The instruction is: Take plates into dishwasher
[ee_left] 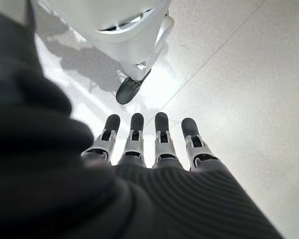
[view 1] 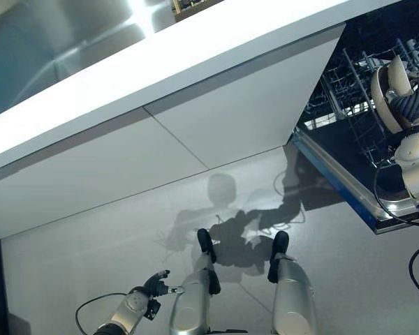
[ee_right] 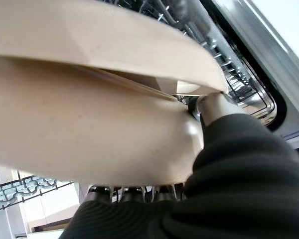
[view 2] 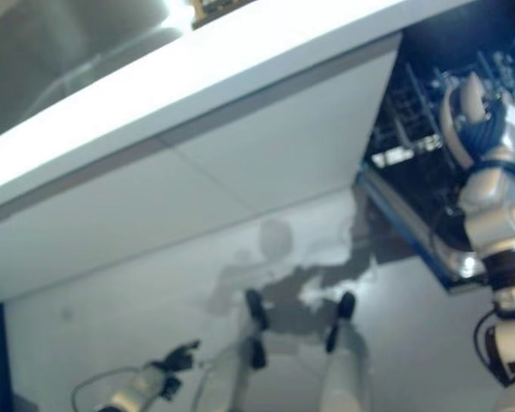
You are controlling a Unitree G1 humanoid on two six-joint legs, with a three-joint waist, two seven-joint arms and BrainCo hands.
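Beige plate [ee_right: 89, 134] is pinched in the right hand [view 1: 405, 105], thumb over its rim, right above the dishwasher rack [view 1: 349, 84]. Come in crooked and it could clip the wire tines. Left hand [view 1: 153, 285] hangs loose-fingered, well away.

Silver-grey arms end in each robot hand [ee_left: 154, 144]: dark ribbed wrist cover, silver fingers, dark tips.
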